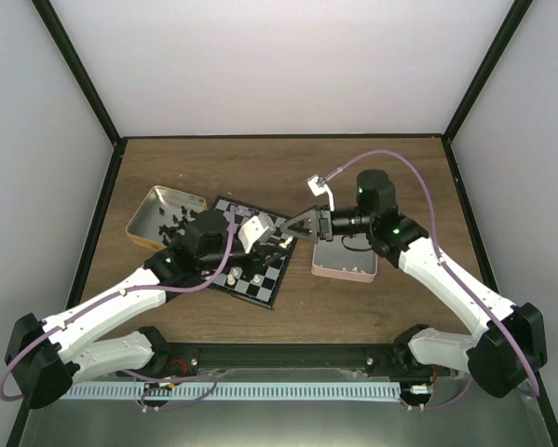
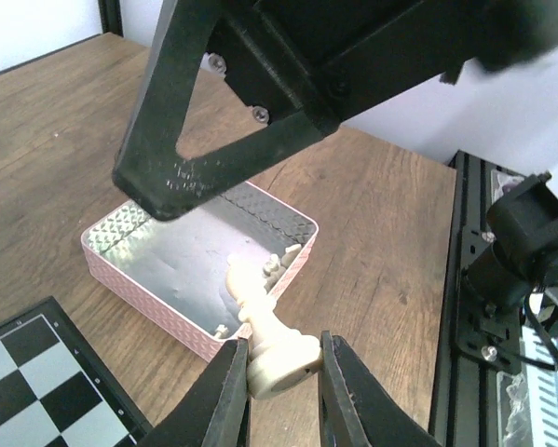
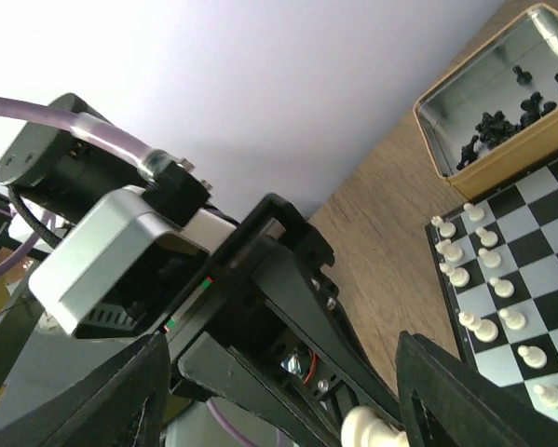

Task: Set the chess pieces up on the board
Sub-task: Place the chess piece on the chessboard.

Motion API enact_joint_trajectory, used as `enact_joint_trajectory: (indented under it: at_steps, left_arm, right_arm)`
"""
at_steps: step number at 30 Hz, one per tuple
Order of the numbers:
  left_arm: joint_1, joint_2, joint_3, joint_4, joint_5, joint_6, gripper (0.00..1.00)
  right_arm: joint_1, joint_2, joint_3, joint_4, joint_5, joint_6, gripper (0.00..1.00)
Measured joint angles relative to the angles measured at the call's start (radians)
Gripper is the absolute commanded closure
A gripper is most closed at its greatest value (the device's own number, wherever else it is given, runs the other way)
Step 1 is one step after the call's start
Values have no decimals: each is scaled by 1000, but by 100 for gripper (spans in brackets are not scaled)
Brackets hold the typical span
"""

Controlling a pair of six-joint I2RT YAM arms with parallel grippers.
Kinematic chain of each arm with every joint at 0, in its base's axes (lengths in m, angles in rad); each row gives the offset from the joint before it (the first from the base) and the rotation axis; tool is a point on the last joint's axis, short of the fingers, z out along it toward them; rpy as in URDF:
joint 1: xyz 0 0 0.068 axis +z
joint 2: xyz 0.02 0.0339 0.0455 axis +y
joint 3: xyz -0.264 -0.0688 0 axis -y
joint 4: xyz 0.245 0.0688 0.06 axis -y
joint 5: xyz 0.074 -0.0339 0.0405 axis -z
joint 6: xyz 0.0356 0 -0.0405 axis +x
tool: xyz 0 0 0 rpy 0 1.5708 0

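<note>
pinching a likely light, hard, slick piece (image 2: 263, 321) at its base, left gripper (image 2: 285, 371) holds it; right gripper (image 3: 283, 400) gapes wide.

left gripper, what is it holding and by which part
A cream-white chess piece, pinched at its wide base end between the fingers of the left gripper.

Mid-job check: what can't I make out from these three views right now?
Top view: the left arm's wrist covers the middle of the board; squares beneath are hidden.
Top view: black pieces in the gold tin are too small to count.
Left wrist: the white piece in the left claw blocks part of the inside of the pink tin.
Right wrist: the right edge cuts off the board; the bottom edge cuts off the white piece.
</note>
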Motion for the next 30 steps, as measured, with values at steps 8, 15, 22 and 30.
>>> enact_joint_trajectory:
  at_steps: [8,15,22,30]
  left_arm:
    - [0,-20,0,-5,58,142,91]
    - [0,-86,-24,19,89,185,91]
    - [0,-106,-38,46,89,188,91]
    - [0,-108,-40,49,84,188,91]
  right_arm:
    - [0,-13,2,-110,5,-100,33]
    - [0,-32,-39,-83,-11,-95,46]
    - [0,-42,-85,-31,-40,-59,63]
    - [0,-43,-98,53,-104,-5,75]
